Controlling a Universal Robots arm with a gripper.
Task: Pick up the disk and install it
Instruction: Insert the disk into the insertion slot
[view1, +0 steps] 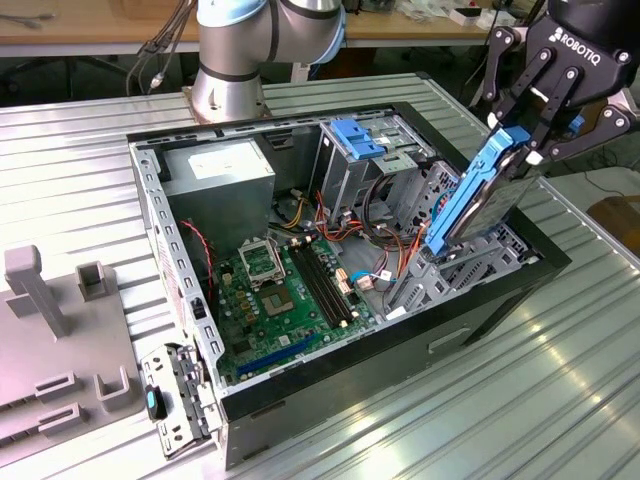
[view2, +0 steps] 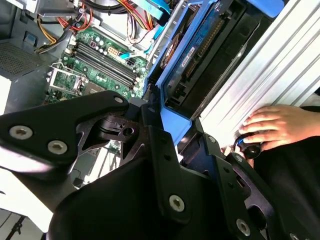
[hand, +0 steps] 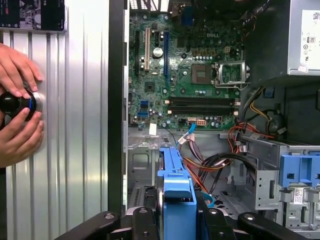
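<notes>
one gripper (view1: 520, 140), black and two-fingered, is clamped on the upper end of the disk (view1: 478, 195), with a finger on either side of its blue carrier. in the exterior view the pair sits at about two o'clock from the middle of the open computer case (view1: 330, 375). the case lies open side up on a ribbed metal table (view1: 520, 410). the disk stands steeply tilted, its top end leaning toward one o'clock. its lower end is down among the grey metal of the drive bay in the case's three o'clock corner, and i can't tell whether it touches the bay.

the green motherboard (view1: 275, 300) lies flat on the case floor at roughly eight o'clock from the disk. the grey power-supply box (view1: 220, 172) fills the ten o'clock corner. a blue bracket (view1: 355, 135) without a drive rests on the cage at twelve o'clock. the arm's base (view1: 230, 75) stands just beyond the case at eleven o'clock, and grey fixtures (view1: 50, 300) lie on the table at nine o'clock, apart from the case.

in the first wrist view the disk's blue edge (hand: 176, 197) rises between the black jaws, with the motherboard beyond. outside the case wall, one hand (hand: 17, 67) and another hand (hand: 17, 140) of a person close around a black knob (hand: 15, 102) on the table.
</notes>
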